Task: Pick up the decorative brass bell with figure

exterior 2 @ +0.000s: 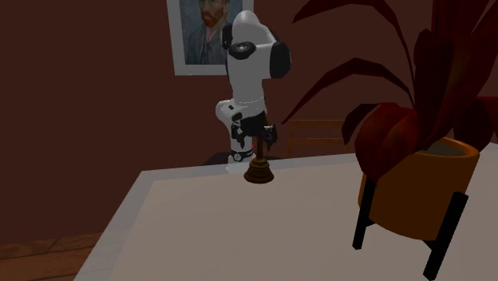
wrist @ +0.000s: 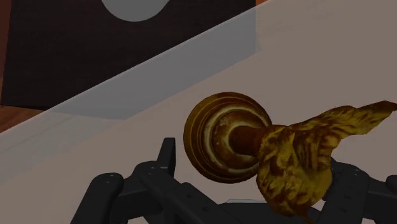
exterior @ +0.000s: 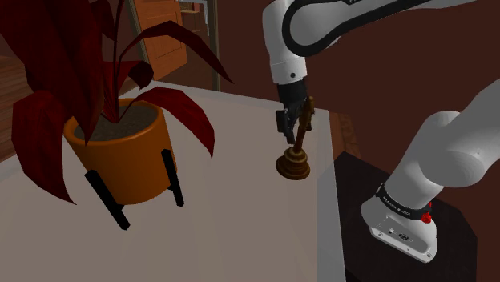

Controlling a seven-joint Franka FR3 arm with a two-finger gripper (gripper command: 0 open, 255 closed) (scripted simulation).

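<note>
In the shoulder view the white arm [exterior: 320, 24] reaches down to the bell [exterior: 295, 160], which appears to stand on the pale table [exterior: 240, 232] close to its edge, at about three o'clock from the orange plant pot [exterior: 128, 160]. The black gripper [exterior: 296, 120] sits level with the figure [exterior: 301, 128] that tops the bell. In the second exterior view the bell is near the table's far edge, at about nine o'clock from the pot, under a framed portrait [exterior 2: 209, 32] at twelve. In the wrist view the fingers [wrist: 167, 156] stand apart on either side of the figure, one of them plainly clear of it, so nothing is held. The approach looks finished; closing and lifting remain. Small white brand lettering shows on the black band at the arm's base.
</note>
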